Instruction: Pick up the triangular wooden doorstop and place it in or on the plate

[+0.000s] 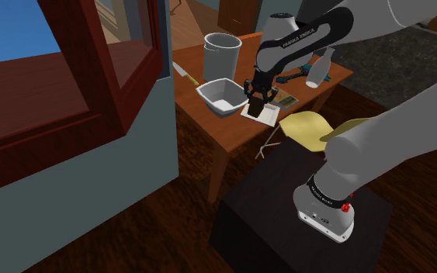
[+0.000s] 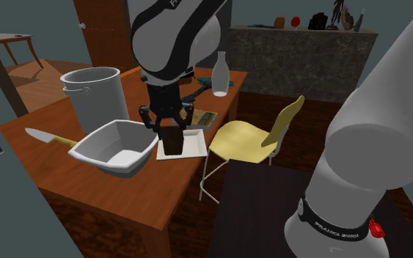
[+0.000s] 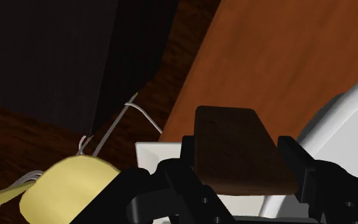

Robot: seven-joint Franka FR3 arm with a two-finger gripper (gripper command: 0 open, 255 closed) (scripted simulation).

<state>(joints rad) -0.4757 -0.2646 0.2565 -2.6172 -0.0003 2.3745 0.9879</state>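
Observation:
My black gripper (image 2: 169, 126) is shut on a dark brown wooden doorstop (image 2: 173, 141), which stands upright between the fingers. The doorstop's lower end sits over the flat white square plate (image 2: 194, 150) on the wooden table (image 2: 124, 194); I cannot tell whether it touches. In the shoulder view the gripper (image 1: 255, 96) holds the doorstop (image 1: 254, 106) above the plate (image 1: 268, 115), just beside the white bowl. The wrist view has the doorstop (image 3: 234, 149) clasped between both fingers (image 3: 188, 156), with a corner of the plate (image 3: 152, 153) beneath.
A white bowl (image 2: 113, 146) lies close beside the plate, a grey pot (image 2: 94, 91) behind it and a knife (image 2: 47, 137) near the table edge. A pale bottle (image 2: 221, 73) and a flat book (image 2: 203, 117) lie further back. A yellow chair (image 2: 249, 135) stands by the table.

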